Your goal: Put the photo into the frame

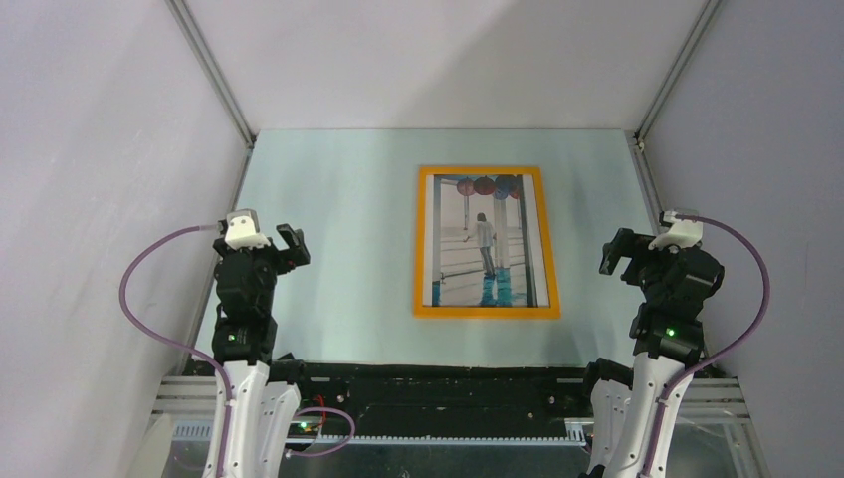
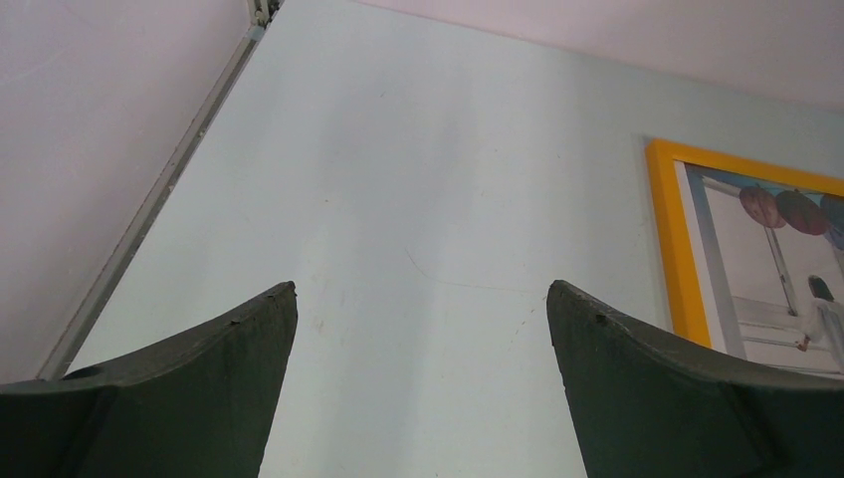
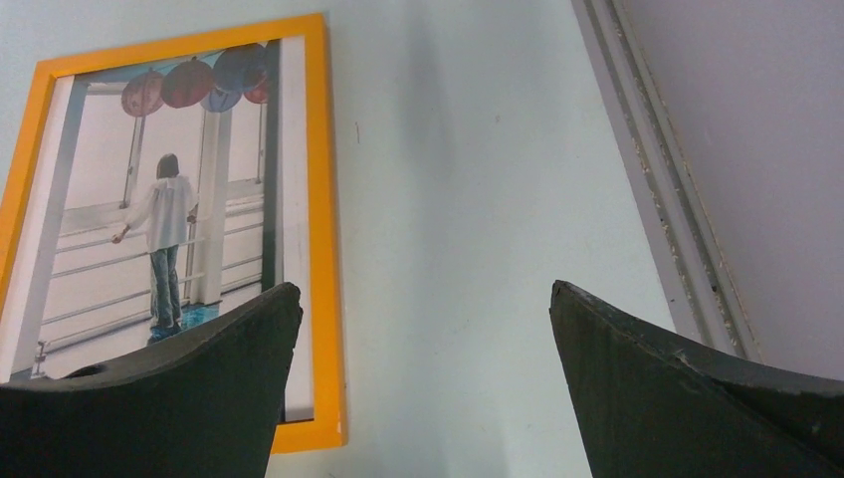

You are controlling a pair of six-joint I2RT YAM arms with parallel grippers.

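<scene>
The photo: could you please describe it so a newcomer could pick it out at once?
On the pale blue-green table, an orange-yellow frame lies flat. The photo sits inside it, face up. It is the only printed picture there: a person in white at a railing under red and blue balls.

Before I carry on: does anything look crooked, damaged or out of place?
Nothing stands out. The photo lies flat inside the frame, edges parallel to it, with no creases visible. The left gripper and right gripper are open at the sides, holding nothing.
</scene>
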